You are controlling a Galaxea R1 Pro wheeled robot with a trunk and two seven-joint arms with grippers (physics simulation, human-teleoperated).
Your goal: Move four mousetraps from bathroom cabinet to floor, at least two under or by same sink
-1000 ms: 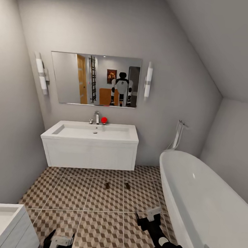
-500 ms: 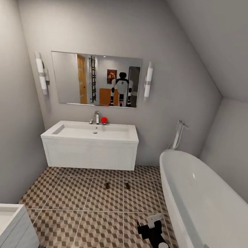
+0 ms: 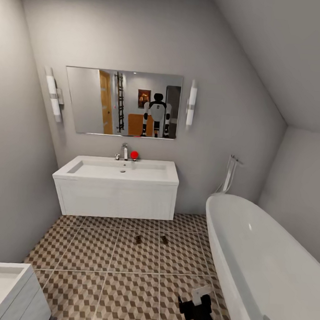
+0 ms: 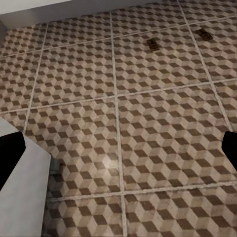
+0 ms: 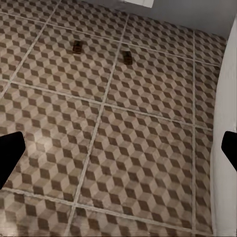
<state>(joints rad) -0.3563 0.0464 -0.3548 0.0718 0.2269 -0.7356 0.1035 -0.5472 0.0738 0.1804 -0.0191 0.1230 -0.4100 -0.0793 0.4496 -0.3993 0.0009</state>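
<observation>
Heading back for more: two mousetraps (image 3: 138,238) (image 3: 164,239) lie on the bathroom floor (image 3: 90,251) near the bathroom sink (image 3: 118,172). Left gripper (image 4: 118,148) and right gripper (image 5: 118,148) both spread, empty. Next: fetch the remaining traps from the cabinet.

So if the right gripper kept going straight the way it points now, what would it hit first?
Most likely bare bathroom floor: the right gripper points down at patterned tile, jaws wide apart and empty. The two mousetraps lie farther off, outside that line. Depth is hard to judge.
</observation>
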